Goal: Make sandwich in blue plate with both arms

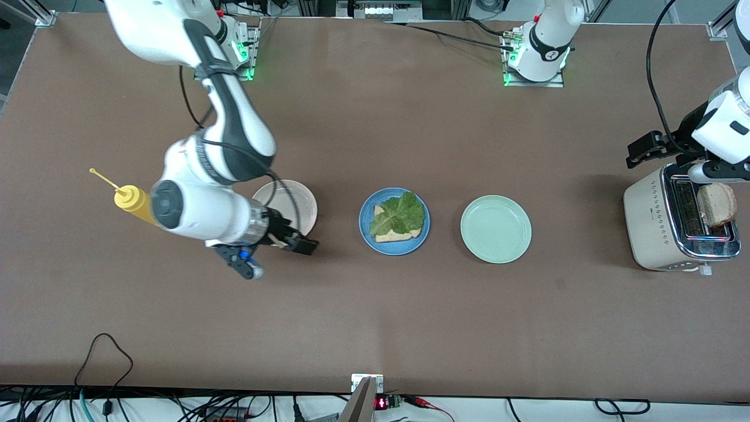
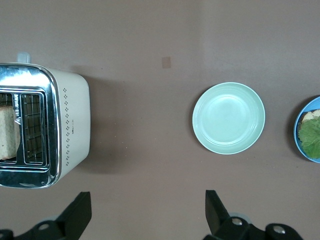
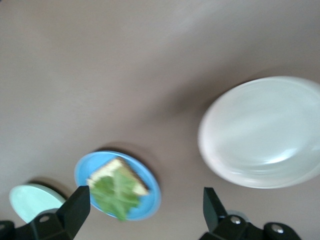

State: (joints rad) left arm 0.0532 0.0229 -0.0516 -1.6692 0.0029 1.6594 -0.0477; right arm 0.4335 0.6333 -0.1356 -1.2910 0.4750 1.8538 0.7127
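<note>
In the middle of the brown table sits the round medium-blue plastic plate (image 1: 394, 221), holding one pale bread slice (image 1: 396, 234) topped with a ruffled green lettuce leaf (image 1: 398, 214). The right gripper (image 1: 296, 240) hangs over the table just beside the cream-white plate (image 1: 300, 202), fingers spread wide and empty. The left gripper (image 2: 147, 215) hovers near the cream toaster (image 1: 656, 225), also wide open, nothing held. Another bread slice (image 1: 716, 204) sticks out of the toaster. A pale mint-green plate (image 1: 495, 229) sits between blue plate and toaster.

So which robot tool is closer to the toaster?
The left tool. It hangs open over the toaster's edge, where a bread slice pokes up. The right tool, open, is way off by the white plate.
</note>
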